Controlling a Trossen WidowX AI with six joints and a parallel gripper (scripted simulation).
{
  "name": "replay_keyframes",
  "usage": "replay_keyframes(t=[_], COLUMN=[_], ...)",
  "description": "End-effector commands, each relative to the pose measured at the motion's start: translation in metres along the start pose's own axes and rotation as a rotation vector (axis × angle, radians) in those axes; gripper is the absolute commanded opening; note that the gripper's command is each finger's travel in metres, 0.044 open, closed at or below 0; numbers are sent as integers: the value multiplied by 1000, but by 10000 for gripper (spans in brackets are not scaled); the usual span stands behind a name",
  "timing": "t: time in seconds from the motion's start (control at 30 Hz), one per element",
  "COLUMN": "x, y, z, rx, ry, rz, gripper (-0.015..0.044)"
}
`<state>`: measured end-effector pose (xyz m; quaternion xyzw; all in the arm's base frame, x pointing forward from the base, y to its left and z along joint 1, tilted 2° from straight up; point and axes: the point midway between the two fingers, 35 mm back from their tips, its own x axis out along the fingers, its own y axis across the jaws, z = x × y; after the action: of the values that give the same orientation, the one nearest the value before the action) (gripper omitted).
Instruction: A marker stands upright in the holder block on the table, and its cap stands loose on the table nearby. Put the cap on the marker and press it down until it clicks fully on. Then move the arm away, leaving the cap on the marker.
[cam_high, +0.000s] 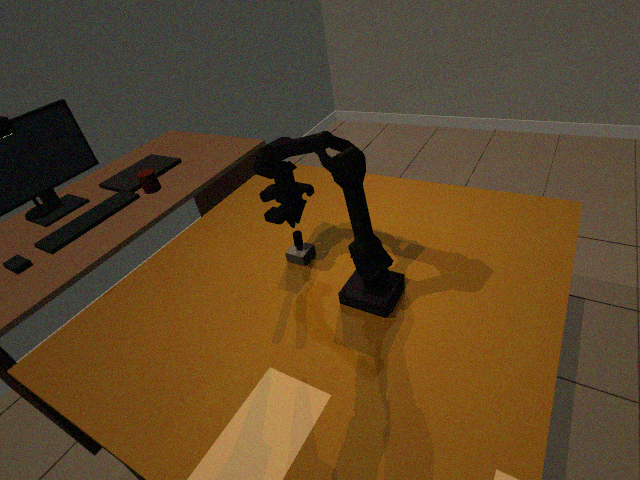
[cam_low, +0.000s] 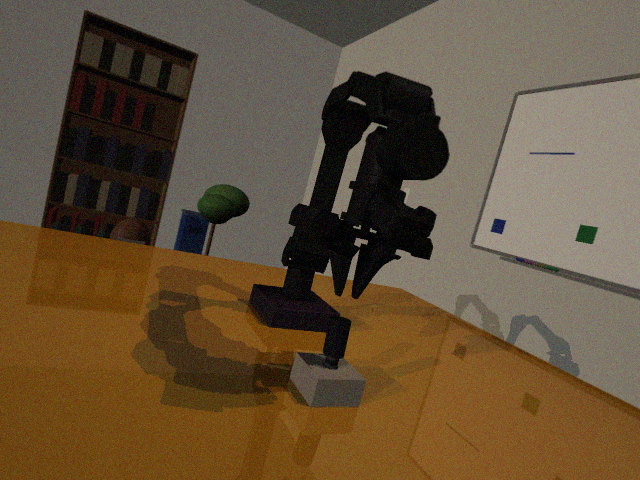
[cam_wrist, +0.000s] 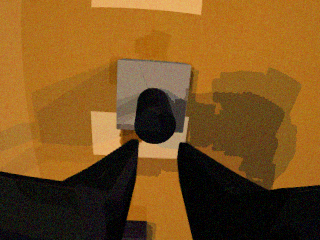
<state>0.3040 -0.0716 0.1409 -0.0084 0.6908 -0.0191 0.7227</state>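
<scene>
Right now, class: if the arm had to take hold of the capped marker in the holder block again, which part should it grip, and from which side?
Grip the cap, the dark round part standing clear above the holder block. Come straight down from above, where the gripper hangs empty, fingers either side of the round body. The block hides the marker's lower end, so a low side approach probably fails.
</scene>
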Motion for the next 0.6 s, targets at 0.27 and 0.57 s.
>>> replay_keyframes(t=[0.27, 0.57], x=[0, 6], y=[1, 1], z=[0, 0], rx=[-17, -17], ry=[-3, -3], rz=[5, 5], gripper=[0, 0])
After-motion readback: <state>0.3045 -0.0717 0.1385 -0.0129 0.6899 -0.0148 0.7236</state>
